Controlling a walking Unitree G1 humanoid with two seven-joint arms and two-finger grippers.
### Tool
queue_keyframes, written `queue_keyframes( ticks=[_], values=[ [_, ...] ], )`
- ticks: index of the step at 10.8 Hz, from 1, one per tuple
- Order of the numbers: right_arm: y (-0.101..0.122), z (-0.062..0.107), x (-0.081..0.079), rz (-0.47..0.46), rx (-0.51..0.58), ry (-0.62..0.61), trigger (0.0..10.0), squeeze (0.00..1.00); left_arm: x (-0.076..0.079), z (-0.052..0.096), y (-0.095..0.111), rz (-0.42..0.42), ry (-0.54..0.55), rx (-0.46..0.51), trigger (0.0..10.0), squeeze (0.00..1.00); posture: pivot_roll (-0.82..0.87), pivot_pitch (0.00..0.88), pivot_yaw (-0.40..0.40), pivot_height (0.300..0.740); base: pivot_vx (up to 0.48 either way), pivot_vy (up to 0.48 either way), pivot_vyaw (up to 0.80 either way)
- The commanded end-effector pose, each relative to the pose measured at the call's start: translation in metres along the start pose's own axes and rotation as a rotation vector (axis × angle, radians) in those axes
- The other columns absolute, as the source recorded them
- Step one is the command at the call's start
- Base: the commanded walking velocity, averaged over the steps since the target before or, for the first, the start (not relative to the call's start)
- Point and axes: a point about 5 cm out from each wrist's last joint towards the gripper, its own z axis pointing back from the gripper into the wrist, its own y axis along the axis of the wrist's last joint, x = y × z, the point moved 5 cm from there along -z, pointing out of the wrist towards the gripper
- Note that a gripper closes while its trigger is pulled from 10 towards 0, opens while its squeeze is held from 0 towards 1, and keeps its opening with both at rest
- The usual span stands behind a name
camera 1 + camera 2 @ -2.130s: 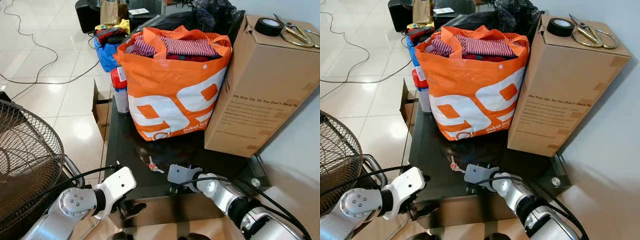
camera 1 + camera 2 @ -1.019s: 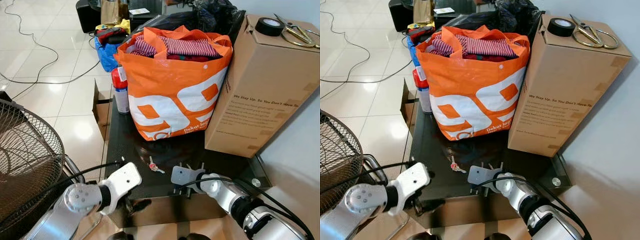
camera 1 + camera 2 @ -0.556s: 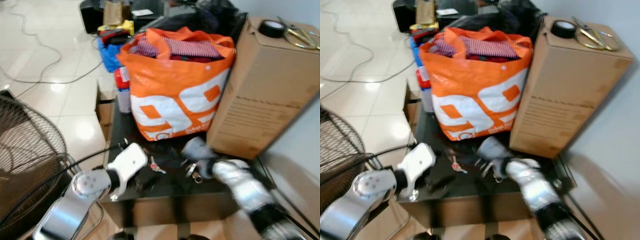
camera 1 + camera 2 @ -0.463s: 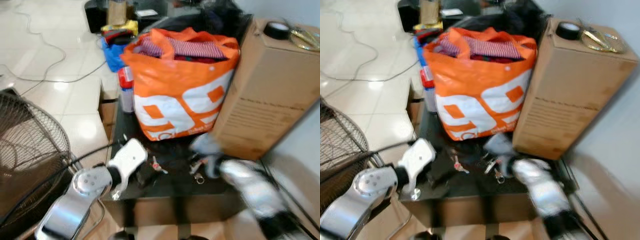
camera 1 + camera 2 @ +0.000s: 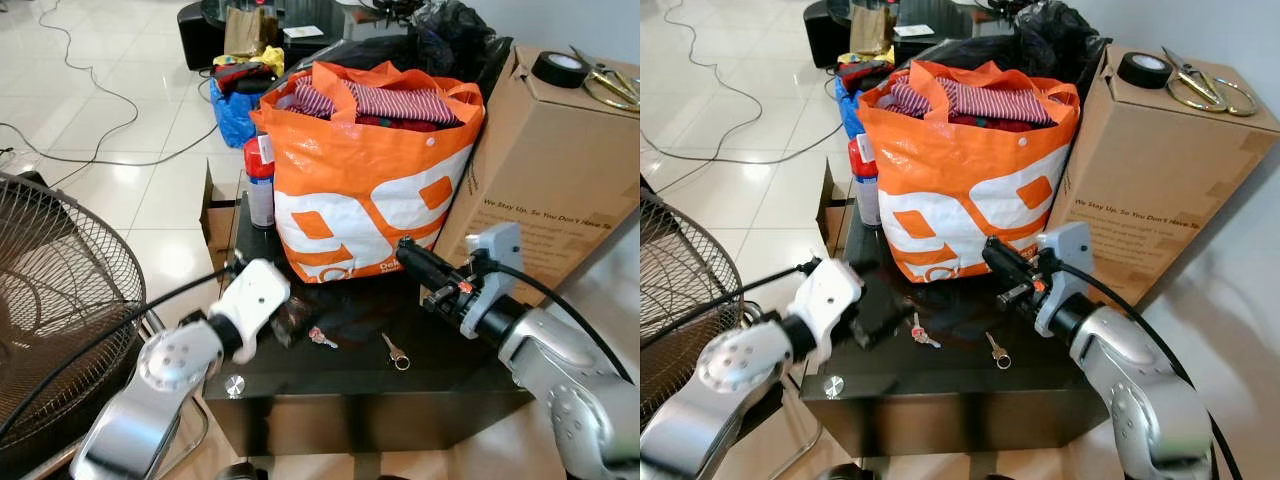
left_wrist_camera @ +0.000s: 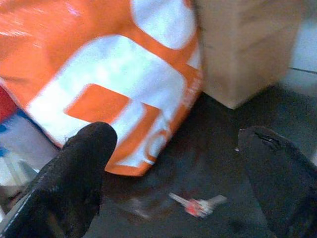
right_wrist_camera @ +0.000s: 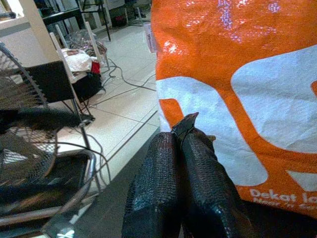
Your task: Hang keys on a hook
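Left gripper [image 6: 173, 163] low over black glossy surface [image 5: 340, 365], fingers spread, red-tagged keys [image 5: 322, 337] just beyond. Right gripper [image 5: 992, 250] raised, fingers pressed together, by orange plastic bag [image 5: 370, 190].

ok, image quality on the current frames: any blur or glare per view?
Eye views: sharp; glare patches on the glossy white floor tiles. Left wrist view: soft motion blur across the orange-and-white shopping bag and the small red-tagged key. Right wrist view: crisp on the shut black fingers.
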Motion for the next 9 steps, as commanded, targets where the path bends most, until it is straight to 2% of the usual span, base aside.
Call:
queue_keyframes(
  ticks=[1,3,4,6,7,8,9],
  values=[
    [0.006,0.004,-0.001,-0.006,0.013,-0.016,0.0,0.00,-0.009,-0.003,0.006,-0.027,0.038,0.025,10.0,0.00,-0.04,0.000,-0.050,0.740,0.000,0.000,0.00],
    [0.015,-0.001,-0.005,-0.045,0.040,-0.011,0.0,0.00,-0.024,-0.006,0.015,-0.038,0.075,0.060,10.0,0.00,-0.01,0.000,-0.055,0.740,0.000,0.000,0.00],
    [0.011,-0.008,-0.002,-0.046,0.033,-0.031,0.0,0.00,-0.035,-0.008,0.014,-0.043,0.106,0.068,10.0,0.00,-0.01,0.000,-0.048,0.740,0.000,0.000,0.00],
    [-0.002,-0.012,0.005,-0.041,0.005,-0.129,0.0,0.00,-0.036,-0.018,0.007,-0.052,0.118,0.046,10.0,0.01,0.01,0.000,-0.051,0.740,0.000,0.000,0.00],
    [-0.001,-0.014,0.004,-0.055,0.022,-0.135,0.0,0.00,-0.034,-0.019,0.009,-0.061,0.107,0.055,10.0,0.03,0.04,0.000,-0.062,0.740,0.000,0.000,0.00],
    [0.003,-0.020,-0.001,-0.071,0.049,-0.096,0.0,0.00,-0.034,-0.019,0.014,-0.115,0.075,0.079,10.0,0.79,0.06,0.000,-0.074,0.740,0.000,0.000,0.00],
    [0.010,-0.027,-0.007,-0.089,0.076,-0.026,0.0,0.00,-0.029,-0.022,0.020,-0.194,0.001,0.124,10.0,1.00,0.06,0.000,-0.078,0.740,0.000,0.000,0.00]
  ],
)
